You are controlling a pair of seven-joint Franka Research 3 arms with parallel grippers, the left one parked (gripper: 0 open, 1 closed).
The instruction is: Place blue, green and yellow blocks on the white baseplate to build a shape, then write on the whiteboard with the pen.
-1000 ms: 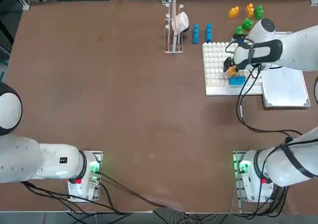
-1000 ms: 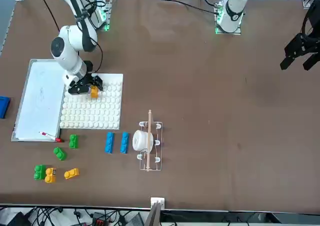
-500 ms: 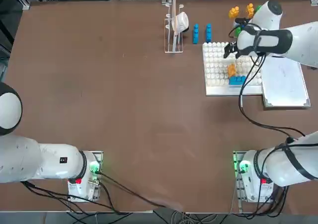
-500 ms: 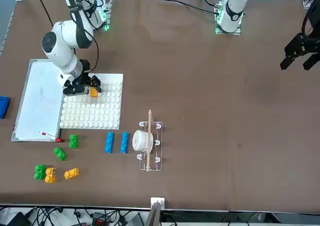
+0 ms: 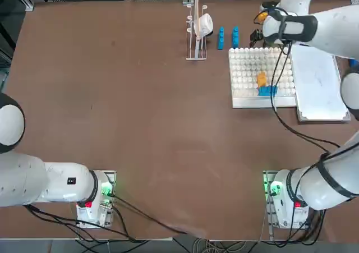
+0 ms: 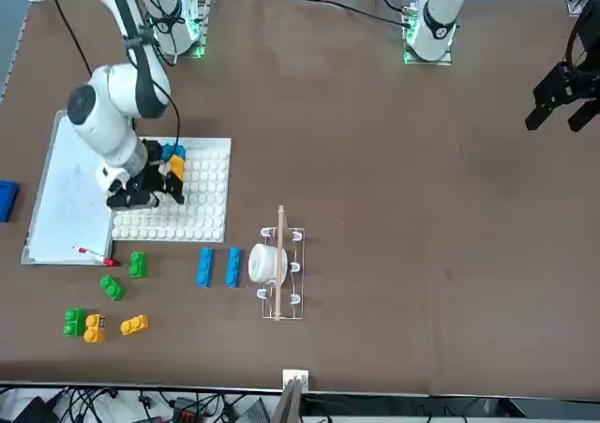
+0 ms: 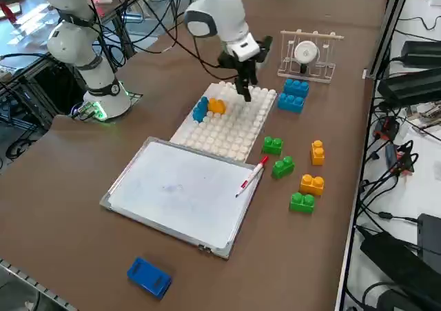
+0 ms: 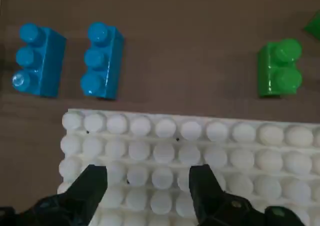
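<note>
Black jaws of the right gripper (image 8: 147,191) stand apart and empty above the far edge of the white baseplate (image 7: 238,128), near its corner beside the two loose blue blocks (image 8: 70,60) on the brown bench (image 5: 140,96). An orange-yellow block (image 7: 216,106) and a blue block (image 7: 200,109) sit pressed onto the plate's near side. Beyond the plate lie green blocks (image 7: 273,145) and more orange-yellow ones (image 7: 318,152). The pen (image 7: 252,176) rests across the whiteboard (image 7: 179,190) edge, just beside the plate. A wire rack (image 7: 309,54) stands close to the blue pair.
</note>
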